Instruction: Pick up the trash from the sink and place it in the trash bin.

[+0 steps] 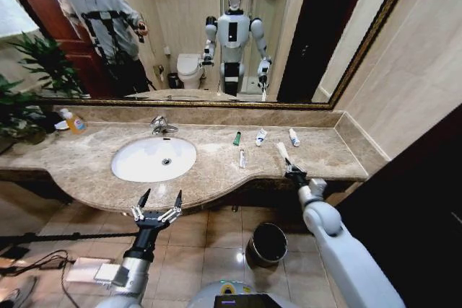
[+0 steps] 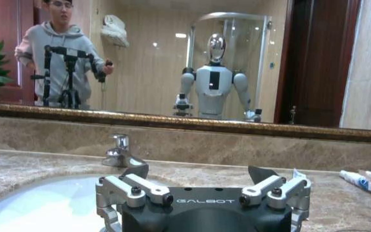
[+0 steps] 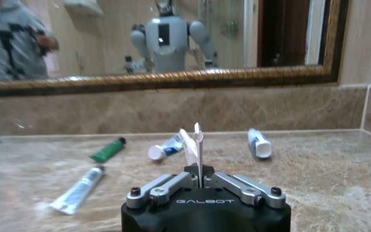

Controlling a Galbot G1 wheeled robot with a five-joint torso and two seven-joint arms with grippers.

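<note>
Here the right gripper [image 1: 290,169] sits at the front edge of the marble table [image 1: 79,160], right of the sink [image 1: 154,159], with its fingers pressed together on a flat white wrapper [image 3: 194,145] that stands up from between them. In the head view the wrapper [image 1: 283,154] pokes out beyond the gripper over the table.

The rest of the trash lies on the table past the right gripper, toward the mirror [image 1: 180,27]. A short dark-green tube [image 3: 108,150] lies beyond and to one side, a long white tube [image 3: 79,188] lies nearer on that same side, a small white tube with blue print [image 3: 166,147] sits just behind the held wrapper, and another white tube [image 3: 259,143] lies off to the other side. None of these touches the gripper.

The left gripper [image 1: 158,203] is held level, well above the height of the table top, at the front edge, before the sink, with its fingers spread wide and nothing between them. In the left wrist view the basin [image 2: 37,203] and the chrome tap [image 2: 119,152] are off to the left, by and beyond its left finger.

The trash bin [image 1: 267,244] stands on the tiled floor [image 1: 195,250] below the table, between the two arms and nearer the right one
</note>
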